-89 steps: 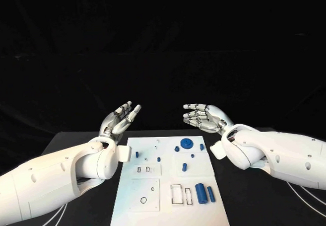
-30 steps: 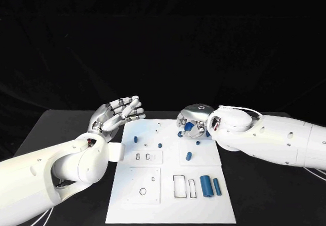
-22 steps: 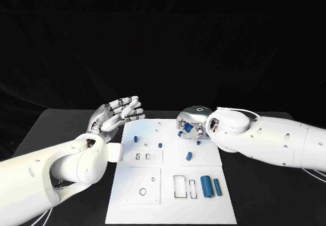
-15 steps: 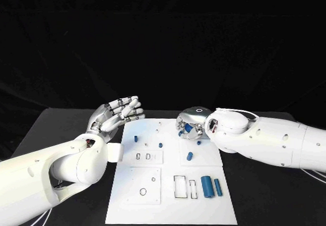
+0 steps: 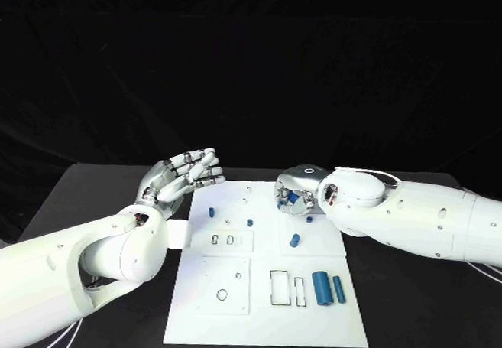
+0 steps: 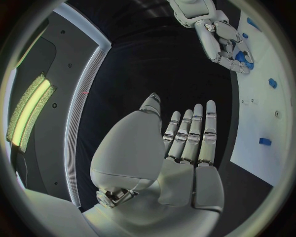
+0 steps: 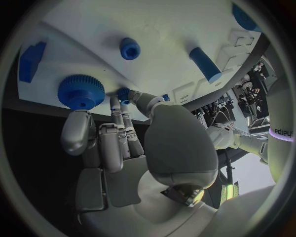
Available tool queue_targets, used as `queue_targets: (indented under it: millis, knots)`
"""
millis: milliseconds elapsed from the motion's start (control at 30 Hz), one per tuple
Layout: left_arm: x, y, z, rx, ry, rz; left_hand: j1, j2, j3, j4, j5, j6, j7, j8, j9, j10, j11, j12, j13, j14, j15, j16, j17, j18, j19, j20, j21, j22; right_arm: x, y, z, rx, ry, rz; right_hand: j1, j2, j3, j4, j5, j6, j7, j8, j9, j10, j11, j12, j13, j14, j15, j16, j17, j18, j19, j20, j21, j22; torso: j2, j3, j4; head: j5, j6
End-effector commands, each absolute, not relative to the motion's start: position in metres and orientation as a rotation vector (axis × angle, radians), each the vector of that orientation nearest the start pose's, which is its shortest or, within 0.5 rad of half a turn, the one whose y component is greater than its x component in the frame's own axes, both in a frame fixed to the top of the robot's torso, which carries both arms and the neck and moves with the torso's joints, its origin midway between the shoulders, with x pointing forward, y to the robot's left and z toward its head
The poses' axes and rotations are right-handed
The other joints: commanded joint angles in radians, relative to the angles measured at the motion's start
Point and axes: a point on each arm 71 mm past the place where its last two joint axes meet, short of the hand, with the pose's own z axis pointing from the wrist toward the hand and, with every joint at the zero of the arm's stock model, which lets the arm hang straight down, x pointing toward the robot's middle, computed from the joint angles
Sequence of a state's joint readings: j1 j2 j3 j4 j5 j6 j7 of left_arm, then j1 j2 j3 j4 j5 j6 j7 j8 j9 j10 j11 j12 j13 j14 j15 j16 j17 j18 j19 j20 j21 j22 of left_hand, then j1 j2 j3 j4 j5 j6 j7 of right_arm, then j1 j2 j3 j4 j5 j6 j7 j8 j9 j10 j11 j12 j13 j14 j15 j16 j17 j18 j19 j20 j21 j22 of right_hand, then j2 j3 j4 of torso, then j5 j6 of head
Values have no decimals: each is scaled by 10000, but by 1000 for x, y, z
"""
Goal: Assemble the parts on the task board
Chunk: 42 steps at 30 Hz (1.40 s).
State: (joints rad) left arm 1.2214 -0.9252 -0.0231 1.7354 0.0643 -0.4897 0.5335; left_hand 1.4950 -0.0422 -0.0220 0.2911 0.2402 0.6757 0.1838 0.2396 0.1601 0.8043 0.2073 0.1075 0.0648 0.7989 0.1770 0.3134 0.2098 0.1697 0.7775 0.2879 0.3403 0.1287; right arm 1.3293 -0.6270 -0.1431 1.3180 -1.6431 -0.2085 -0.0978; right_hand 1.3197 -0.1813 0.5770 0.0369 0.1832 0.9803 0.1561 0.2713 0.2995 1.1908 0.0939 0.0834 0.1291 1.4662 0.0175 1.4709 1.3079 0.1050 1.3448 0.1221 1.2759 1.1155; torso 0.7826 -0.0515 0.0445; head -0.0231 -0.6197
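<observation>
The right robot hand (image 7: 123, 143) reaches over the task board (image 7: 172, 29), fingertips (image 7: 126, 95) touching a small blue part (image 7: 123, 92); a blue gear (image 7: 81, 92) sits just beside them. A blue cylinder (image 7: 204, 64) lies farther off.

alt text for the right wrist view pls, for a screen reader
The right hand reaches down to the white task board, its fingertips at a small blue part beside a blue gear; whether it grips the part cannot be told. Farther along the board lie a small blue round part, a blue cylinder and a blue block.
</observation>
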Motion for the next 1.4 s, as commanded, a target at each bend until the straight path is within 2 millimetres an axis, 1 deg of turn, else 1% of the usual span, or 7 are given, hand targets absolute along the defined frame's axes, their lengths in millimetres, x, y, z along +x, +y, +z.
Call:
queue_targets:
  millis: [33,133,367,467,700,833,1400]
  knots:
    - [457,199,-138,-11030,12244,-16105,31,59,-58,-18,-39,-75,499,-62,-5,-49,2,-35,-5,48,-14,-45,10,129,72,-25,59,-15,526,-144,-172,-4962,16321,4681,229,227,165,-126,-125,157,-41,114,89,228,-100,116,110,619,-103,74,442,-180,61,-91,132,131,33,-3,14,-15,12]
    - [457,200,-138,-11049,12250,-16079,34,74,-54,-20,-37,-66,506,-61,-3,-47,8,-39,-5,52,-12,-48,12,127,74,-25,58,-17,526,-145,-170,-4864,16082,4706,377,332,245,-282,-121,356,-91,280,232,412,-161,189,192,628,-160,105,487,-201,98,-145,247,291,48,-6,23,-50,30]
    - [457,201,-139,-11076,12259,-16038,53,127,-37,-27,-34,12,514,-36,16,-29,24,-49,-2,68,-6,-57,19,123,80,-26,53,-26,522,-141,-163,-4580,15234,5208,445,354,299,-431,-15,353,-77,337,348,458,-174,182,253,639,-173,142,542,-224,124,-176,358,445,61,-19,16,-57,79]
    - [458,201,-139,-11081,12259,-16030,53,127,-37,-27,-34,12,514,-36,16,-29,24,-49,-2,68,-6,-57,19,123,80,-26,53,-26,521,-137,-160,-4449,14918,5409,430,348,334,-505,137,315,-59,349,418,430,-156,141,279,638,-163,151,541,-226,102,-178,388,481,56,-28,6,-86,196]
    - [458,201,-139,-11088,12278,-16039,70,151,-32,-35,-36,124,511,6,43,-2,36,-52,2,82,-2,-66,26,121,85,-26,49,-33,522,-126,-152,-3675,13960,5643,357,385,355,-503,83,240,-36,335,471,369,-130,82,294,632,-139,149,520,-216,47,-162,373,455,116,-40,51,-219,310]
    - [458,201,-139,-11089,12278,-16036,79,156,-30,-39,-37,149,506,16,49,10,36,-51,4,86,0,-69,28,120,86,-26,48,-36,522,-120,-149,-3451,13708,5719,360,391,361,-510,77,239,-37,337,479,370,-130,79,297,632,-139,150,520,-219,53,-161,384,473,116,-39,42,-203,306]
    - [457,197,-138,-11070,12314,-16118,102,151,-34,-50,-40,146,509,14,49,28,38,-55,5,77,7,-87,29,117,84,-26,42,-44,534,-93,-152,-3424,13590,5879,295,378,349,-505,46,204,-26,334,516,352,-117,53,310,638,-128,169,554,-225,55,-149,414,522,185,-42,90,-184,296]
